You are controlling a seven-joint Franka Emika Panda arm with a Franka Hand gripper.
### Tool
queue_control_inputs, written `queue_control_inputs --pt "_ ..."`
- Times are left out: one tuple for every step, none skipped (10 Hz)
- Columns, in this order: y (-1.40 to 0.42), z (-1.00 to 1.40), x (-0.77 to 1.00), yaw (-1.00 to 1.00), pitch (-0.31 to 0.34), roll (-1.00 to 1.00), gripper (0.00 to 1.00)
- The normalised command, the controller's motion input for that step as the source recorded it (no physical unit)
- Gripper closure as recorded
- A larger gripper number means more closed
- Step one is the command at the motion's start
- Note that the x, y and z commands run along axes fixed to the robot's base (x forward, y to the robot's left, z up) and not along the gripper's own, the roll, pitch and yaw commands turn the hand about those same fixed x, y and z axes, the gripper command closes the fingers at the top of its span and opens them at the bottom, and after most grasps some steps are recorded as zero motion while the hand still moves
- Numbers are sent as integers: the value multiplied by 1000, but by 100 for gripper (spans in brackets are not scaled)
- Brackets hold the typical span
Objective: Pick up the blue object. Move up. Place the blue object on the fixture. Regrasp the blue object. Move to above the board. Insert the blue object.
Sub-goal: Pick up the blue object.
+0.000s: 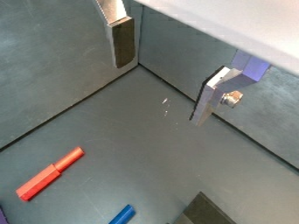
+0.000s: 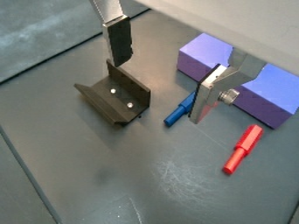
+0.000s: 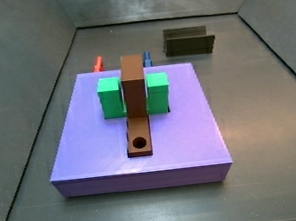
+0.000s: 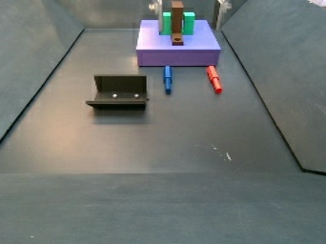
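- Gripper [image 2: 163, 74]: hanging above the floor, fingers [image 2: 118, 42] spread wide apart, holding nothing.
- Blue object [image 2: 179, 111]: lying flat on the floor, just beside the board [image 2: 205, 54].
- Red peg [image 2: 242, 148]: lying near the blue object.
- Fixture [image 4: 117, 92]: standing on the floor, apart from the board.

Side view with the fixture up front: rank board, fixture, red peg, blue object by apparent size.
1. board
2. fixture, though nearer the camera
3. red peg and blue object, alike

Gripper above the floor, jaws open, empty.
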Motion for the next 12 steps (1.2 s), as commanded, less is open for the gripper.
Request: queue_control_inputs --pt "-289 -163 57 0 -54 -66 0" --pt "-754 -451 160 69 -127 -107 0" --pt "-863 -543 214 94 -107 -83 0" --pt "-851 -603 297 77 -67 -101 0" --pt "-837 -649 289 71 -84 -114 0" --pt "-834 -720 223 71 -123 -106 0" --pt "-803 -706 203 31 -124 -119 0" --pt "-743 -686 160 0 -139 -126 0" --pt "-614 -740 129 0 -174 -76 0" --pt "-466 -874 60 0 -191 0 0" --pt "-349 -974 11 0 -157 27 0" --pt "-251 -1000 0 0 -110 94 0"
